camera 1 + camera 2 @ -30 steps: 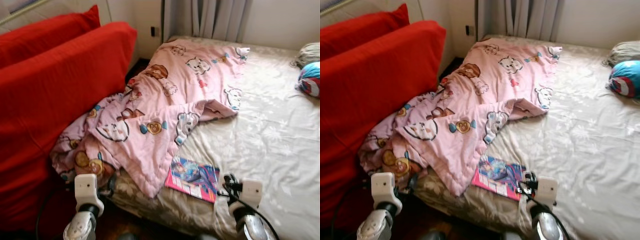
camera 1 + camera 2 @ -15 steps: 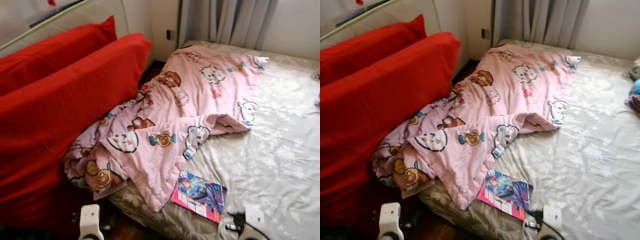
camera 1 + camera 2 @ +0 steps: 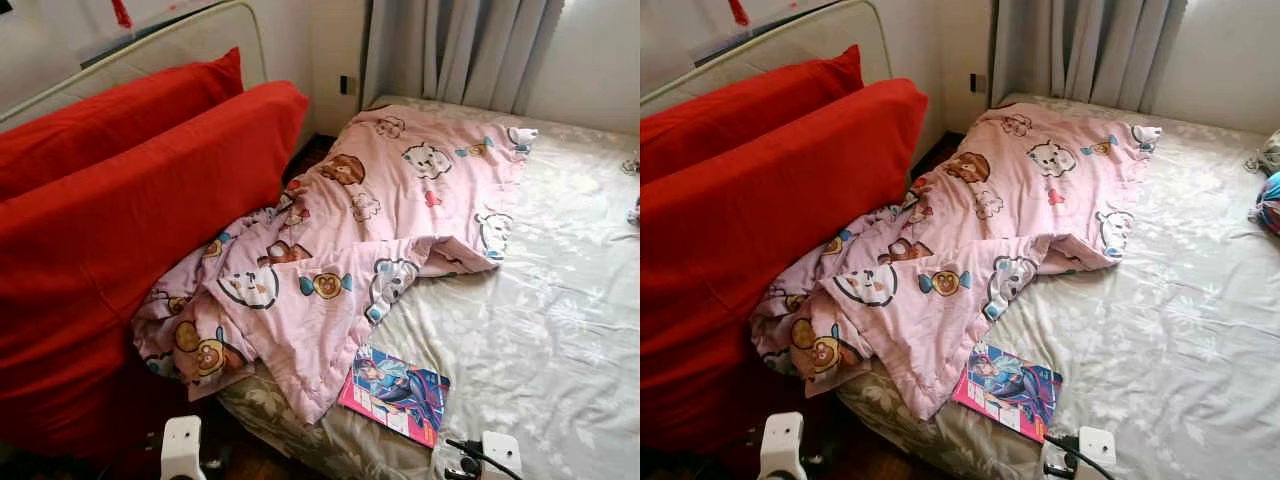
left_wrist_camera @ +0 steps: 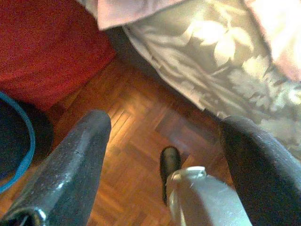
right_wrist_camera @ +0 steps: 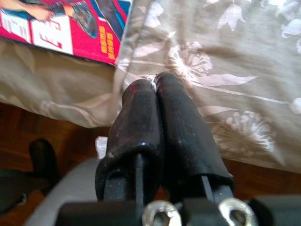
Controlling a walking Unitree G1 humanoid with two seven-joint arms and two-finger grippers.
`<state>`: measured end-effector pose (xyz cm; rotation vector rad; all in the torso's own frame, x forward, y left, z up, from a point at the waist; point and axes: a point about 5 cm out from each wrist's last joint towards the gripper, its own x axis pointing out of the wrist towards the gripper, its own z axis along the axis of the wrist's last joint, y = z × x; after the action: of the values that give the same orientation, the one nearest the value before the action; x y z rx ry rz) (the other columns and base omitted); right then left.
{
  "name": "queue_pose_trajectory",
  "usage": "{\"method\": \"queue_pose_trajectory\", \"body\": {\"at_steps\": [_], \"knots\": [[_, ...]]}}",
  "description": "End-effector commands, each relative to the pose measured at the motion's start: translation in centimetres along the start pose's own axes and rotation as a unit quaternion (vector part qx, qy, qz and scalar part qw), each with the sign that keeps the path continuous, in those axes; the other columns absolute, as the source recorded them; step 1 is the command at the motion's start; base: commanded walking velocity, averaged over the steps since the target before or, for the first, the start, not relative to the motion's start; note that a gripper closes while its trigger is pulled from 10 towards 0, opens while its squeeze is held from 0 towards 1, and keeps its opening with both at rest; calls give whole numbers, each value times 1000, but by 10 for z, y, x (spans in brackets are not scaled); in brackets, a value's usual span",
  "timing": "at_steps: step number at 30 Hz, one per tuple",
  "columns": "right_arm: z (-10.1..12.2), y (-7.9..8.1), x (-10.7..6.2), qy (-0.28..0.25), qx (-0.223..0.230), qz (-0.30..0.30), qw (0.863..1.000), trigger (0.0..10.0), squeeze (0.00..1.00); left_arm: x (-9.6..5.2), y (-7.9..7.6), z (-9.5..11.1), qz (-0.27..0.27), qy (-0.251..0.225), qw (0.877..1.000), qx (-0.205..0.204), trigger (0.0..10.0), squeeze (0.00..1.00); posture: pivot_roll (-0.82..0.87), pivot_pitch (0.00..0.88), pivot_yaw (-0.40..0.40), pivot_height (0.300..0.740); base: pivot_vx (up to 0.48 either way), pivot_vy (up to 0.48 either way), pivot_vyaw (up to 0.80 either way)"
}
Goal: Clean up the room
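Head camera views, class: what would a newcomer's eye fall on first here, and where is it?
First the big red cushions leaning along the left side of the bed. Then the crumpled pink cartoon blanket spread across the bed's left half, spilling over its near corner. A bright magazine lies beside it at the near edge.

A pink cartoon-print blanket (image 3: 370, 230) was seen rumpled across the bed (image 3: 540, 330), beside red cushions (image 3: 130, 220); a magazine (image 3: 395, 393) lay near its edge.
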<state>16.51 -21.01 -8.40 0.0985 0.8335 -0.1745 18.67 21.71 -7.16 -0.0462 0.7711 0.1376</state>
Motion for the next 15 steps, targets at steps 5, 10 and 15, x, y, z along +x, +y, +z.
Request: {"method": "queue_pose_trajectory", "body": {"at_steps": [5, 10, 15], "knots": [[-7, -6, -2, 15, -5, -6, 1000, 10000, 0, -8, 16, -19, 27, 29, 999, -11, 10000, 0, -58, 116, 33, 740, 0, 0, 571], [-14, -5, -4, 30, -1, -5, 1000, 10000, 0, -11, 20, -27, 33, 43, 998, -15, 10000, 0, -56, 115, 28, 740, 0, 0, 800], [-17, 0, -4, 39, -5, 1, 999, 10000, 0, -12, 19, -30, 36, 45, 998, -20, 10000, 0, -49, 106, 24, 740, 0, 0, 800]]}}
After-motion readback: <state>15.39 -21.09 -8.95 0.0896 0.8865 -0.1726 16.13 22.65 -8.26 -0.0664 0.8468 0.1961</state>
